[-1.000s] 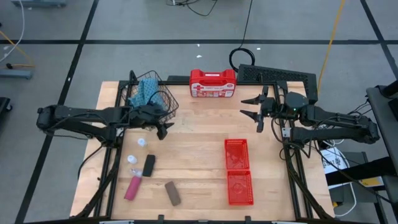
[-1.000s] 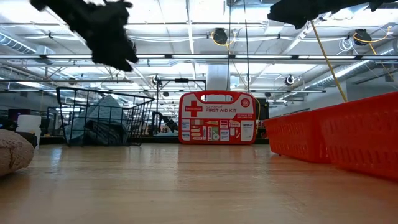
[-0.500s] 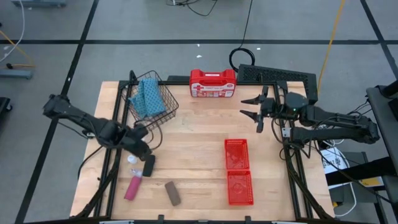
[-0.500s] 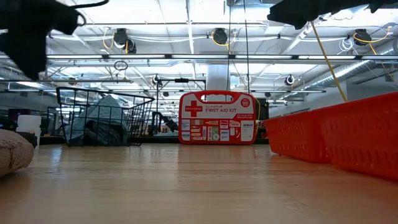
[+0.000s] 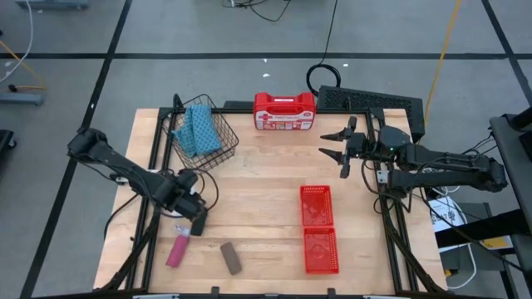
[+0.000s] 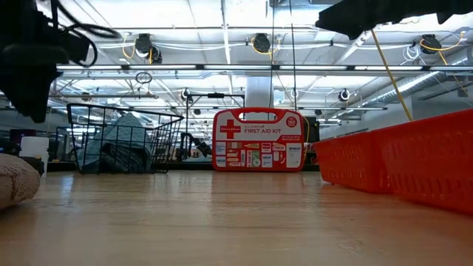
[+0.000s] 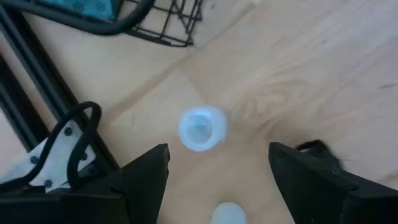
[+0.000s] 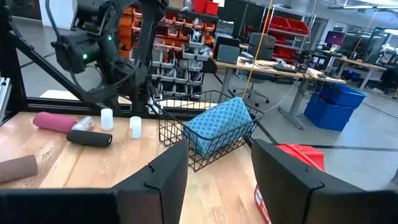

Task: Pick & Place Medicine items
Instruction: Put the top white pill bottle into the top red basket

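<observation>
currently the left gripper [image 5: 198,218] is low over the front-left part of the bench [image 5: 266,183], right above the cluster of medicine items. its jaws are open, nothing between them; in the left wrist view a white bottle [image 7: 202,129] stands upright on the wood straight ahead between the two fingers [image 7: 146,180], untouched. a second white bottle [image 7: 227,214] shows just at the edge nearer the wrist, and the end of the black oblong piece [image 7: 317,151] sits beside the far finger.

from the high view: the black piece is mostly in sight, only its rear end hidden under the gripper, the pink oblong piece [image 5: 176,250] lies just in front of it with a white bottle [image 5: 180,229] at its top end, and the brown oblong piece [image 5: 230,257] lies near, to the right of the pink one. all are still on the bench, none in the red baskets [image 5: 318,227] at front right.

right gripper [image 5: 338,148] hangs in the air at the right rear, near the red first aid kit [image 5: 284,110], jaws open and empty. wire basket [image 5: 202,131] with the blue patterned cloth [image 5: 198,129] sits at rear left.
</observation>
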Action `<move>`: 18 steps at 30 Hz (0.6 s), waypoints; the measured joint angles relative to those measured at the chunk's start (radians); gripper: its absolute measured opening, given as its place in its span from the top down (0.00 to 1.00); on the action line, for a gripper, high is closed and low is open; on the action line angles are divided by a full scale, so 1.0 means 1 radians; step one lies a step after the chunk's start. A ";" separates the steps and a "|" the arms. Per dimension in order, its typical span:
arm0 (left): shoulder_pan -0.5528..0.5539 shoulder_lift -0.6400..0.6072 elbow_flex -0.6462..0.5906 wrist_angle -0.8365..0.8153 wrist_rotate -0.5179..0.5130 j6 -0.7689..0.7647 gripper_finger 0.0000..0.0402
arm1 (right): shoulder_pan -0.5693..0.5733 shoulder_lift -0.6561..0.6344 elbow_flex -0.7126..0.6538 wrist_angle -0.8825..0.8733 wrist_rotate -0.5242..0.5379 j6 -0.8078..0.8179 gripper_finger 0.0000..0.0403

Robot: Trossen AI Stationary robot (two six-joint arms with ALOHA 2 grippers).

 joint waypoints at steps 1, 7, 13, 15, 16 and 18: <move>0.000 0.006 -0.010 0.007 0.001 0.000 0.29 | 0.000 0.000 0.000 0.000 0.000 -0.001 0.59; 0.000 0.002 -0.085 0.082 0.013 -0.019 0.29 | 0.000 0.000 0.000 0.000 0.000 -0.001 0.59; 0.019 -0.024 -0.132 0.126 -0.005 -0.022 0.29 | 0.000 0.000 0.000 0.000 -0.001 -0.002 0.59; 0.025 -0.027 -0.131 0.128 -0.012 -0.022 0.29 | 0.000 0.000 0.000 0.000 -0.001 -0.002 0.59; 0.028 -0.026 -0.131 0.129 -0.011 -0.022 0.29 | 0.000 0.000 0.000 0.000 -0.001 -0.002 0.59; 0.035 -0.026 -0.131 0.129 -0.011 -0.023 0.29 | 0.000 0.000 0.000 0.000 -0.001 -0.002 0.59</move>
